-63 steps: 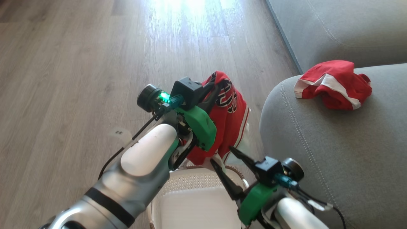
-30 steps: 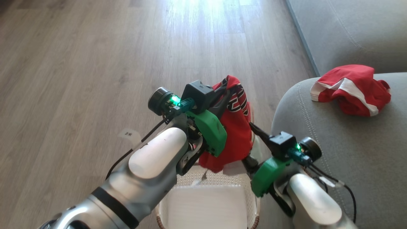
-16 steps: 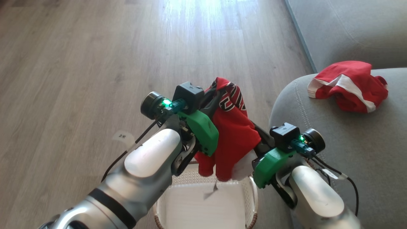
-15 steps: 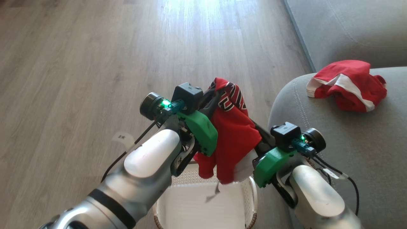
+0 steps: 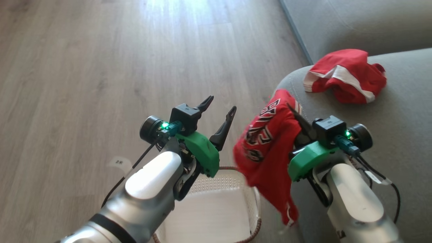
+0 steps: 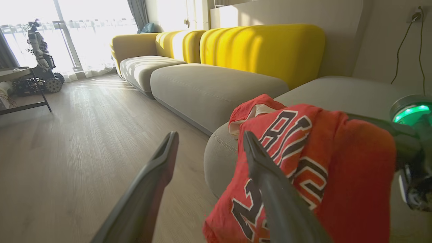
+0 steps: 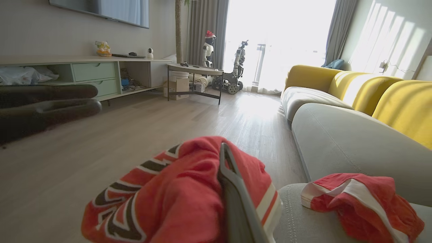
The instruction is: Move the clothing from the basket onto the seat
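1. Hanging from your right pincer (image 5: pixel 293 109), the red jersey (image 5: pixel 266 148) is up out of the basket (image 5: pixel 219 182). The pincer's two dark fingers are pressed together on a bunched fold near the garment's top.
2. You will find the jersey badly crumpled: bright red cloth, with large black characters outlined in white running across the side that faces your left arm. The right wrist view adds a band of red-and-white striped trim along one edge, just beside the closed fingers.
3. You should record its position as at the rounded corner of the grey seat (image 5: pixel 398 111). The top of the cloth is level with the seat's stitched edge, and the rest drapes down between the seat's side and the basket. A thin tail of cloth hangs lowest, by the basket's rim. Whether the cloth touches the upholstery cannot be told.
4. Your left pincer (image 5: pixel 222 103) stands wide open and grips nothing. It sits just beside the jersey, on its left, over the far end of the basket, fingers pointing away across the wood floor (image 5: pixel 84 67).
5. You have the matching red shorts (image 5: pixel 347 79) lying in a loose heap on top of the seat, near that same corner. Their white bands are showing, and they lie apart from the jersey.
6. You will see the basket on the floor just beside the seat's side: cream-white perforated walls, brown woven-look rim.
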`<state>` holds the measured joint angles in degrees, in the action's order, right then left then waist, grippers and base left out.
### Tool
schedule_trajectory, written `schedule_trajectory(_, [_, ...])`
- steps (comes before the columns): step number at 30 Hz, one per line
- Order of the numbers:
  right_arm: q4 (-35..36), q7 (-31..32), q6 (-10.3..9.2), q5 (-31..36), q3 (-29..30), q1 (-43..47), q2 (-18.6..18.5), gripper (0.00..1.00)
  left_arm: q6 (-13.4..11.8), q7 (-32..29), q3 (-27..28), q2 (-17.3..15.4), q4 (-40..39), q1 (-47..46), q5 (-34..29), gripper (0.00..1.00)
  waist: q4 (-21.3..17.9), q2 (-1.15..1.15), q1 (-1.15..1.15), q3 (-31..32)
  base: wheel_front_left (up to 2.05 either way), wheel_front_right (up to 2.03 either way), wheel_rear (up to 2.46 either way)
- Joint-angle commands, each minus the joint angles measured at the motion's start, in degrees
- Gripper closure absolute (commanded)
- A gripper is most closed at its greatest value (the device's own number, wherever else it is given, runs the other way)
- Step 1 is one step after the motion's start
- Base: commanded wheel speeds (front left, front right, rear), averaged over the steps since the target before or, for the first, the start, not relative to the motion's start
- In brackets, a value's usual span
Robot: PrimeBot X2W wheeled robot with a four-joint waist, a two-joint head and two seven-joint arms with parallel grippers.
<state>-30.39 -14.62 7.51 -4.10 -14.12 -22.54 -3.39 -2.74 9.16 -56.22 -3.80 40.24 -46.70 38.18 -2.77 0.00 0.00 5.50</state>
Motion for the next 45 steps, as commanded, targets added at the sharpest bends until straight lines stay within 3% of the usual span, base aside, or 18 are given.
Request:
schedule_trajectory(1, [2.7,-0.4,-0.02,0.9,0.3,-1.7,0.5,1.0,0.2,0.8,2.2,-1.1,-1.0,-1.4,0.3,0.0,-1.5,0.0,0.0,-0.4,0.0,0.0,0.0])
schedule_trajectory(14, [7.4,-0.4,-0.02,7.0,7.7,1.1,0.5,1.0,-0.1,3.9,1.4,-0.9,-2.4,1.5,0.1,0.0,-11.8,0.0,0.0,-2.2,0.0,0.0,0.0])
schedule_trajectory(22, [9.3,-0.4,-0.02,7.8,8.8,1.3,0.2,1.0,-1.3,4.7,1.3,-1.2,-3.9,2.5,-0.3,0.0,-19.7,0.0,0.0,-4.7,0.0,0.0,0.0])
schedule_trajectory(28, [9.3,-0.4,-0.02,7.7,8.3,0.2,-0.1,1.0,-1.8,5.1,1.5,-1.3,-4.6,2.8,-0.4,0.0,-22.6,0.0,0.0,-6.4,0.0,0.0,0.0])
schedule_trajectory(33, [8.0,-0.4,-0.02,7.8,7.6,-2.1,-0.5,1.0,-1.8,5.3,1.5,-1.2,-4.9,2.7,-0.8,0.0,-22.9,0.0,0.0,-7.7,0.0,0.0,0.0])
schedule_trajectory(45, [-0.5,0.2,-0.02,6.6,5.2,-18.3,-6.5,1.0,-3.9,5.5,2.1,-3.0,-7.9,1.9,-2.3,0.0,-16.0,0.0,0.0,-12.1,0.0,0.0,0.0])
